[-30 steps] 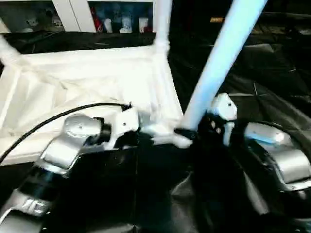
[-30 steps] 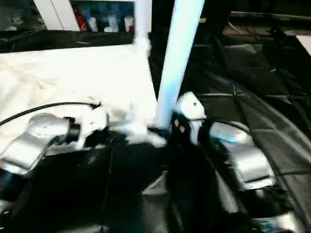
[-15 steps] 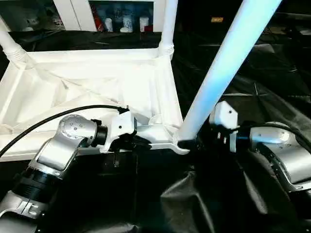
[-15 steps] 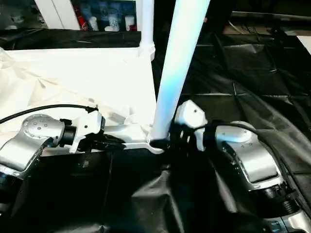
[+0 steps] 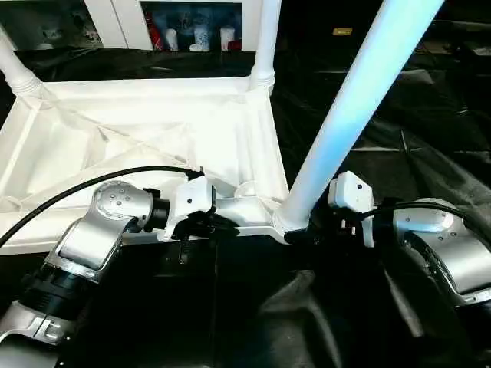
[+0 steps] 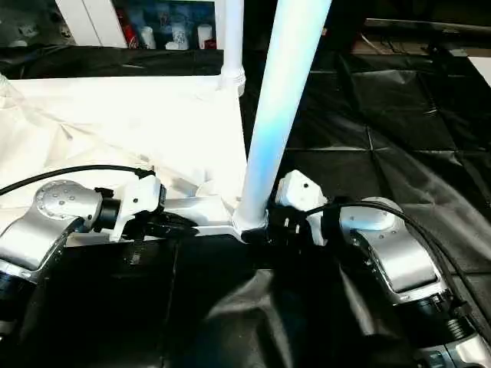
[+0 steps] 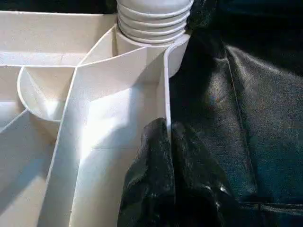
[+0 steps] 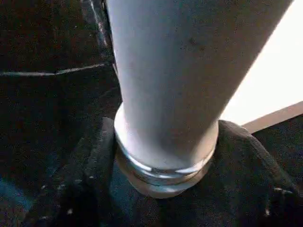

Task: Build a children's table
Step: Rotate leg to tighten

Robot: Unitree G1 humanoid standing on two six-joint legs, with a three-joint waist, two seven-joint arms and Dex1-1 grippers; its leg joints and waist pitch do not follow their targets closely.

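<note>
Tabletop (image 5: 146, 146) lies underside up on black sheeting (image 6: 399, 115), ribs and X-brace exposed. Two legs already stand in the far corner sockets: far-right leg (image 5: 266, 38), far-left leg (image 5: 14, 69).

Key relation: near leg (image 5: 360, 100) has its flared end at the near-right corner socket (image 7: 154, 21), directly betw. the two arms. Long axis runs up and away to the robot's right, but only by perspective; about upright in the socket. Seating looks partial; the threaded collar shows above the socket wall in the left wrist view. Judgement: next move needs the leg pressed or turned home.

Right gripper (image 6: 268, 226) is the nearer one, at the leg base from the right side. Right wrist view shows black fingers (image 8: 90, 189) wrapping both sides of the flared end: clamped on the leg. Right forearm lies low, approx. horizontal, reaching inward.

Left gripper (image 7: 168, 156) pinches the tabletop's near rim wall just beside that socket, fingers closed either side of the thin wall. Left forearm angled in from lower left, steadying.

Risk: any tilt may jam the threads.
</note>
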